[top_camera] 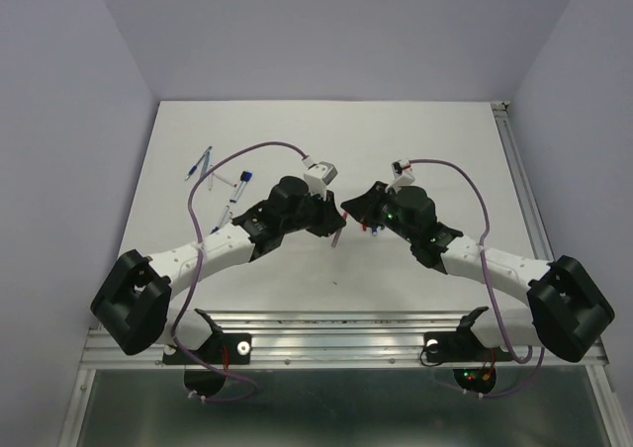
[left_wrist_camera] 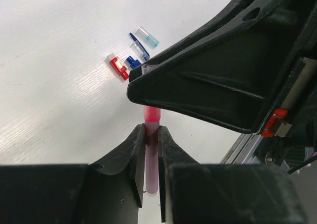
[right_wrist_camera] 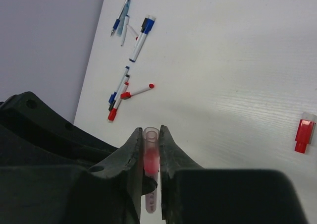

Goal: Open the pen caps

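Note:
A pink pen barrel is clamped in my left gripper, which is shut on it above the middle of the table. The pen's red, clear-tipped cap sticks out ahead of the left fingers. My right gripper is shut on this cap, and its black finger crosses over the cap in the left wrist view. Both grippers meet tip to tip. Loose pen caps lie on the table beyond: red, dark blue and light blue.
Several pens lie at the far left of the table, some with blue or red ends, and a thicker blue-capped marker lies beside them. A red cap lies to the right. The metal rail marks the near table edge.

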{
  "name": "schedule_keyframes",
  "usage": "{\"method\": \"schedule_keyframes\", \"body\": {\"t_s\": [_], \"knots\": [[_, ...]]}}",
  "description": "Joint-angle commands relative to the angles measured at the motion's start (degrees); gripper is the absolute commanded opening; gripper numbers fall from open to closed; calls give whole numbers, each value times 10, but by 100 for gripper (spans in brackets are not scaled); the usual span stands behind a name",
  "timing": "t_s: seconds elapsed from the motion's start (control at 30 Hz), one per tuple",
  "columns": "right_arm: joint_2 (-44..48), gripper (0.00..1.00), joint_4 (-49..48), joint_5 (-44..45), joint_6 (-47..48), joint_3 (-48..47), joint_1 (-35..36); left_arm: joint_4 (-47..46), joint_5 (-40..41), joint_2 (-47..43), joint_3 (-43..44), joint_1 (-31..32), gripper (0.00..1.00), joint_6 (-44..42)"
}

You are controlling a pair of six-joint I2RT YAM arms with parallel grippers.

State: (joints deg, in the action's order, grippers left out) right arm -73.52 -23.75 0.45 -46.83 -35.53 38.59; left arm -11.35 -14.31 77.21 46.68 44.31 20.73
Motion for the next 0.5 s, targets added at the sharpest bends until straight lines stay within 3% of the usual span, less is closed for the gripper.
{"method": "schedule_keyframes", "body": {"t_s": [0.0, 0.03, 0.1, 0.2, 0.47], "knots": [[0, 4, -14, -1, -4, -37, -3, -19, 8, -2, 32, 2, 0, 6], [2, 1, -12, -2, -5, -38, -4, -16, 7, 0, 32, 3, 0, 5], [6, 1, -7, -1, -12, -39, -4, -6, 8, 9, 35, 3, 14, 3], [17, 1, 12, 3, -26, -45, -3, 2, 10, 19, 39, 5, 25, 0], [49, 1, 45, -2, -58, -48, -4, 28, 38, 50, 57, 17, 27, -9]]}}
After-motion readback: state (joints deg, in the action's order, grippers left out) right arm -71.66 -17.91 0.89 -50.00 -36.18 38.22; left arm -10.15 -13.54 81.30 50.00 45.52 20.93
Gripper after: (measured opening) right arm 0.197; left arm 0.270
